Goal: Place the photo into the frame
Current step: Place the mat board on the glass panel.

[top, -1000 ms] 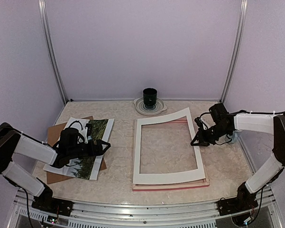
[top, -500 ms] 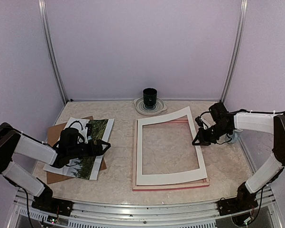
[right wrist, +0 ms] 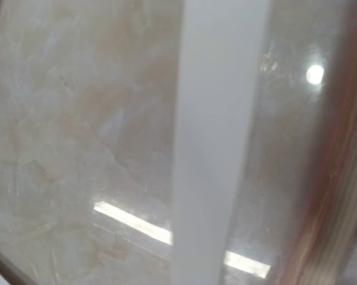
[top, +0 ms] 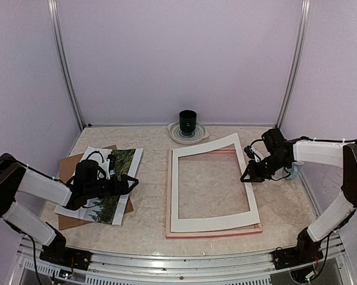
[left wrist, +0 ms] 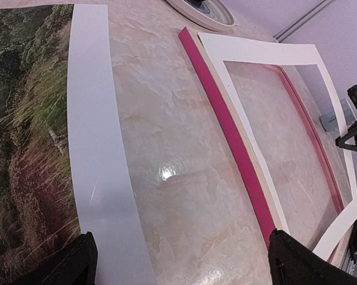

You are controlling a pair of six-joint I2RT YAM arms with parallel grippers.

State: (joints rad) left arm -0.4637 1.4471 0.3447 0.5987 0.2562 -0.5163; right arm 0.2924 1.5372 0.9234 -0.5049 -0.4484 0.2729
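1. Photo point(top: 123, 163) lies flat at the table's point(top: 148, 233) 8 o'clock, on a brown board point(top: 68, 163), well apart from the frame.
2. Frame point(top: 214, 233) lies toward 5 o'clock, with a white mat point(top: 211, 222) askew on top.
3. Left gripper point(top: 129, 185) is over the photo's right margin, jaws spread wide and holding nothing.
4. Right gripper point(top: 247, 177) sits at the mat's 3 o'clock edge; I cannot tell whether its jaws pinch it.

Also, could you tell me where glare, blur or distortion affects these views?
Right wrist view: too close and blurred, the mat is just a soft white band, with bright reflected strips and a light spot beside it. Left wrist view: sharp, with one small glare patch on the table and strong wide-angle perspective along the frame. Top view: evenly lit and sharp, only faint shadows.
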